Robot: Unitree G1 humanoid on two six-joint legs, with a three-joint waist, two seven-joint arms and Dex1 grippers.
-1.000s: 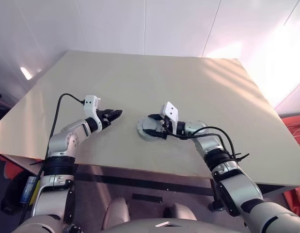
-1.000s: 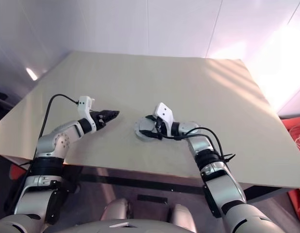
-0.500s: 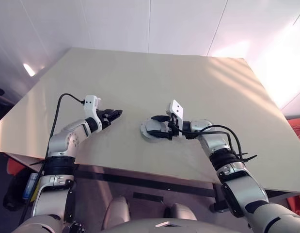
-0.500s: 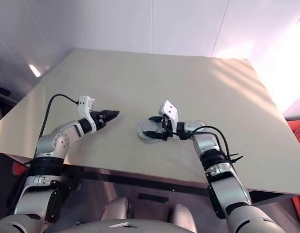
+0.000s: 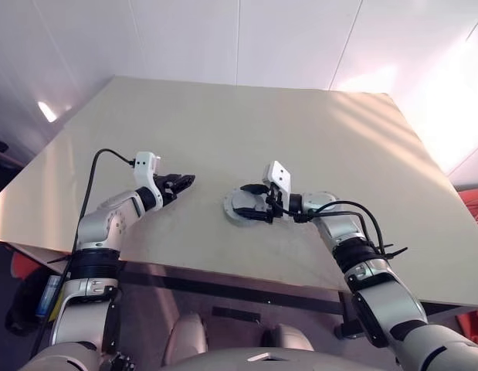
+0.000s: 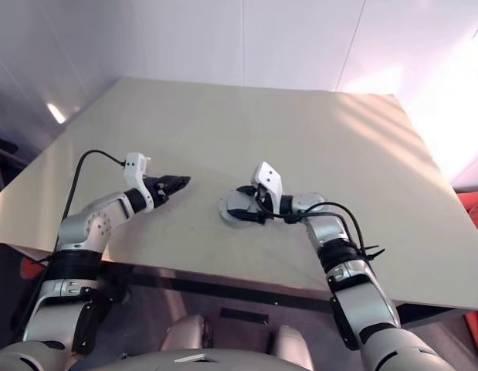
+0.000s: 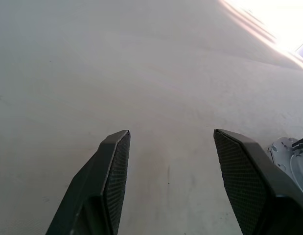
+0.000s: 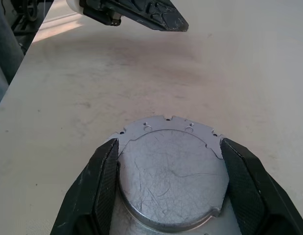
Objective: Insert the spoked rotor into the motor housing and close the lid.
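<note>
The lid (image 8: 171,176), a round silver-grey disc with a notched flange, lies flat on the beige table (image 5: 300,139) a little right of centre. My right gripper (image 5: 243,204) reaches in from the right and straddles the disc, one black finger on each side. In the right wrist view its pads (image 8: 106,181) press against the disc's raised edge, so it is shut on the lid. My left gripper (image 5: 184,182) hovers just above the table to the lid's left, open with nothing between its fingers (image 7: 117,166). The spoked rotor and the motor housing are hidden.
The table's near edge (image 5: 223,270) runs just below both arms. A black cable (image 5: 354,212) loops off the right forearm. The left gripper's fingertips (image 8: 141,12) show beyond the lid in the right wrist view. Bare tabletop stretches behind the grippers.
The whole picture has shifted a little with the camera. Neither gripper nor the lid has visibly moved.
</note>
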